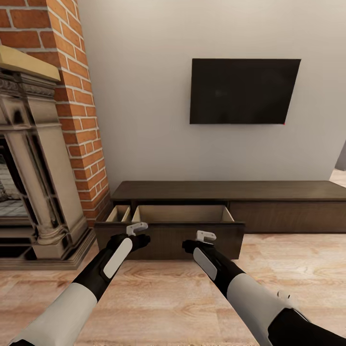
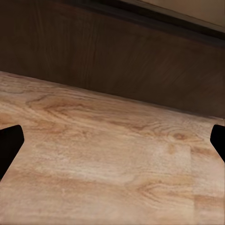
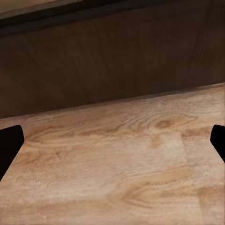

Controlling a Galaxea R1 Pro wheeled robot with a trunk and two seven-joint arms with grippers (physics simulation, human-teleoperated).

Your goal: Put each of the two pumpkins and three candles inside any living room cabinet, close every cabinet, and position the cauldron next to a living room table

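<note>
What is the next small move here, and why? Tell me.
Probably ease both arms forward until the left tool and right tool meet the pulled-out drawer front of the cabinet, then push it shut. The drawer stands open, what shows of its inside looks bare, both tools are open and empty, and both wrist views face the dark front.

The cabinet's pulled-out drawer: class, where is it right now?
In the head view, the open drawer juts from the left end of the cabinet, below the TV and beside the brick fireplace.

Bright even light, soft shadows, sharp render
</note>
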